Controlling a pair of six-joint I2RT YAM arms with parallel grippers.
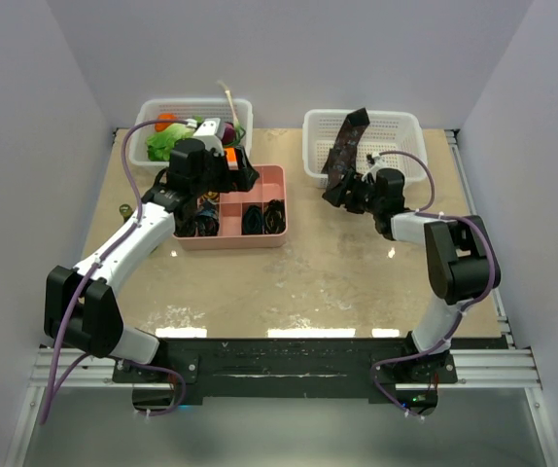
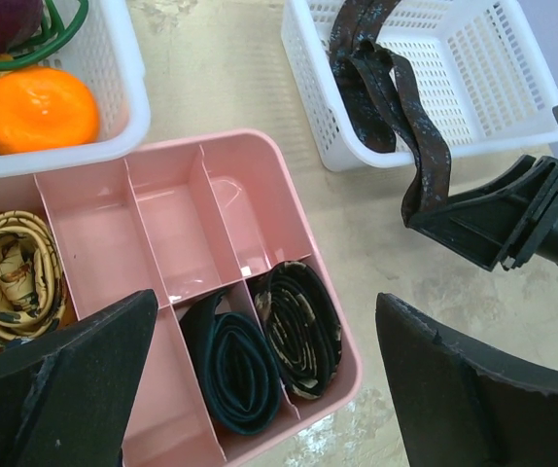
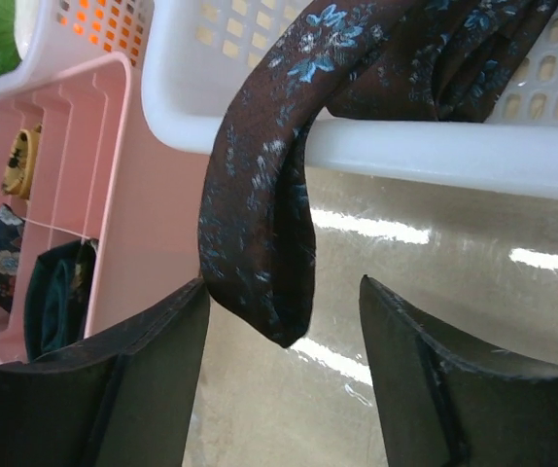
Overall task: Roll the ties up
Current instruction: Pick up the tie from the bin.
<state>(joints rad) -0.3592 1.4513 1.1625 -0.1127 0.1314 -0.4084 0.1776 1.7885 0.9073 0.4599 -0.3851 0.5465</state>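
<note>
A long brown tie with pale blue flecks [image 1: 345,146] hangs out over the front rim of the right white basket [image 1: 396,126]. Its folded tip [image 3: 260,233] dangles between the fingers of my right gripper [image 3: 284,292], which is open; the tip hangs against the left finger. My left gripper [image 2: 264,302] is open and empty above the pink divided tray [image 2: 162,209]. The tray holds rolled ties: a dark teal coil [image 2: 235,365], a black and tan coil [image 2: 303,326] and a yellow coil [image 2: 12,277].
A second white basket [image 1: 191,105] at the back left holds an orange [image 2: 38,107] and other fruit and greens. The pink tray [image 1: 269,180] sits just in front of it. A small metal object [image 1: 123,208] lies at the table's left edge.
</note>
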